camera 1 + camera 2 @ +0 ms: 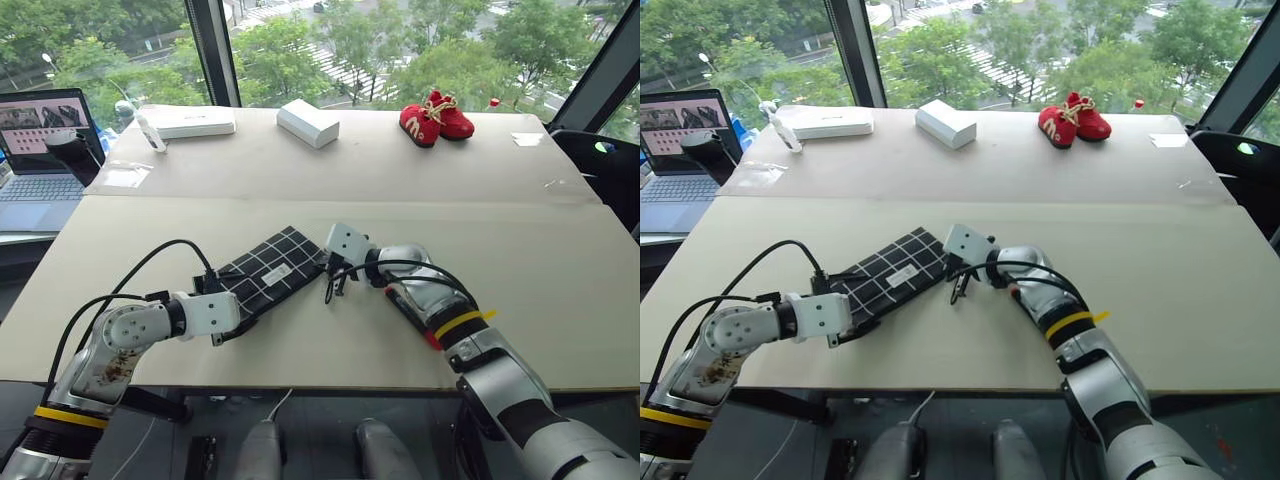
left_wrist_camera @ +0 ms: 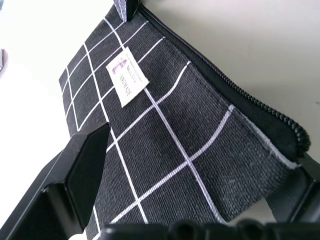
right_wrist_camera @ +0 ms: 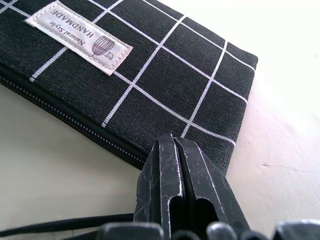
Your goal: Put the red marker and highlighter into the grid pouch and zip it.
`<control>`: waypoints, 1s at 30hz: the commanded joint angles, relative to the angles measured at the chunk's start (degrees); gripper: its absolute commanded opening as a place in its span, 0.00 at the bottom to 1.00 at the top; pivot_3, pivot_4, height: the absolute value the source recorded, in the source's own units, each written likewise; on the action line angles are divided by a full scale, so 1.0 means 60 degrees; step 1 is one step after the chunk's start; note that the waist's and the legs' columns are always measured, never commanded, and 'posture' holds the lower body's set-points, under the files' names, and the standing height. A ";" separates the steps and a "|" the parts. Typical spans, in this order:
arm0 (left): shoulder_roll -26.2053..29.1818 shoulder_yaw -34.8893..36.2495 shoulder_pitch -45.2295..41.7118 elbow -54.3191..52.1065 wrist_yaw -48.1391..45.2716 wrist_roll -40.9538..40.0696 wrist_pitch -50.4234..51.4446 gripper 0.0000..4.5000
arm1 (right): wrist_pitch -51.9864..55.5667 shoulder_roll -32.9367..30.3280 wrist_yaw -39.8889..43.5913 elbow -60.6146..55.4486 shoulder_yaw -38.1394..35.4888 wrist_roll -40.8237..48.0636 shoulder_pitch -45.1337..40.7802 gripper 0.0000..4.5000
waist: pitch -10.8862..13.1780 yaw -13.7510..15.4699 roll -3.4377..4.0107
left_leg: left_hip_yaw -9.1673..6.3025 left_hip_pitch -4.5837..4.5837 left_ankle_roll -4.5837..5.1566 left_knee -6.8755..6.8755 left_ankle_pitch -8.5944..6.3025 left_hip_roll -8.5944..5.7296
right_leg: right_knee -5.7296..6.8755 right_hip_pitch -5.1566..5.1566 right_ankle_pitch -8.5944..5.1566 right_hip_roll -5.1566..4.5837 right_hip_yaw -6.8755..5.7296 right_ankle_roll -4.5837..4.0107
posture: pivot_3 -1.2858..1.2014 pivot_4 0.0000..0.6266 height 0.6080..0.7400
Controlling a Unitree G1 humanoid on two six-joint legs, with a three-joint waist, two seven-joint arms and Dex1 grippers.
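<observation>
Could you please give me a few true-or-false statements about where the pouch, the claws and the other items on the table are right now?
1. The grid pouch is held up at one corner by the right claw. True.
2. The left claw is shut tight. False: its fingers stand wide open on either side of the pouch's end.
3. The right claw is shut, at the pouch's zipper edge. True.
4. The red shoes sit on top of the pouch. False: they stand at the table's far edge.
5. A red marker lies on the table under the right forearm. True.
</observation>
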 commanded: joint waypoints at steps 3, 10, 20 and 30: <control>-0.0005 -0.0848 0.0044 -0.0090 -0.0242 0.0578 0.0277 1.00 | 0.0017 -0.0039 -0.0128 0.0132 -0.0185 -0.0127 -0.0061 0.01 | -0.0001 0.0003 0.0002 | 0.0000 0.0000 0.0000 0.0000 0.0000 0.0000 | 0.0000 0.0000 0.0000 0.0000 0.0000 0.0000 | 0.52 0.24 0.93; 0.0166 -0.0984 0.0106 -0.0731 -0.0674 0.0492 0.0727 1.00 | 0.0030 -0.0060 -0.0196 0.0168 -0.0283 -0.0161 -0.0040 0.01 | -0.0001 -0.0014 0.0002 | 0.0001 -0.0001 0.0000 0.0000 0.0000 0.0000 | -0.0002 -0.0002 -0.0001 0.0000 0.0001 0.0001 | 0.52 0.24 0.93; 0.0298 -0.1078 0.0394 -0.1852 -0.0728 0.0589 0.1473 1.00 | -0.0008 -0.0019 -0.0247 0.0319 -0.0271 -0.0160 -0.0107 0.01 | -0.0001 -0.0077 0.0002 | 0.0000 -0.0002 0.0000 -0.0005 -0.0001 0.0002 | -0.0001 -0.0007 -0.0012 0.0002 0.0000 -0.0011 | 0.52 0.24 0.93; 0.0188 -0.1070 0.0491 -0.1004 0.0065 0.1048 0.0918 1.00 | -0.0094 -0.0032 -0.0216 0.0492 -0.0287 -0.0154 -0.0229 0.01 | -0.0002 -0.0066 0.0002 | -0.0001 0.0002 0.0000 -0.0005 -0.0001 0.0002 | 0.0000 -0.0005 -0.0013 0.0001 0.0000 -0.0012 | 0.52 0.24 0.93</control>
